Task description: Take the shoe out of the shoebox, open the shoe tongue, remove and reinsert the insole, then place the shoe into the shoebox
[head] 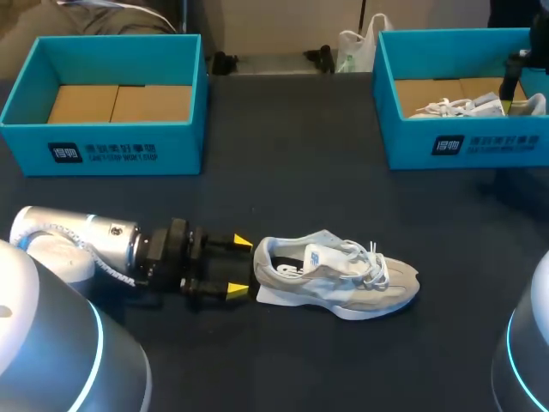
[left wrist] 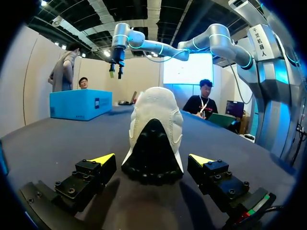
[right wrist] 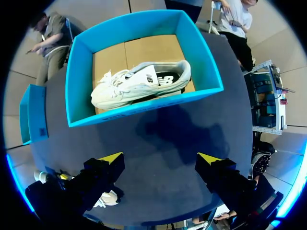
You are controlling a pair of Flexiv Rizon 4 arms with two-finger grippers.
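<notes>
One dark table [head: 292,163] carries everything. Open teal cardboard shoebox [head: 103,142], empty with its brown card floor showing, sits well off to the side of the left hand [head: 241,266]. Second teal shoebox [right wrist: 144,108] is below and ahead of the right hand [right wrist: 160,159], well apart from its fingers. Inside it a white-and-grey lace-up sneaker [right wrist: 141,84] lies along the box floor. Matching pale grey sneaker with white laces [head: 343,279] is out on the table, standing on its sole. It is directly ahead of the left hand, heel toward it and toe pointing away. Left hand: low over the table, fingers spread wide, sneaker heel right at the gap between the yellow tips. Clearance shows on both sides of the heel, so no contact; it holds nothing. Right hand: up above the table, short of the second shoebox, fingers spread wide, only bare table showing between them, holding nothing.
</notes>
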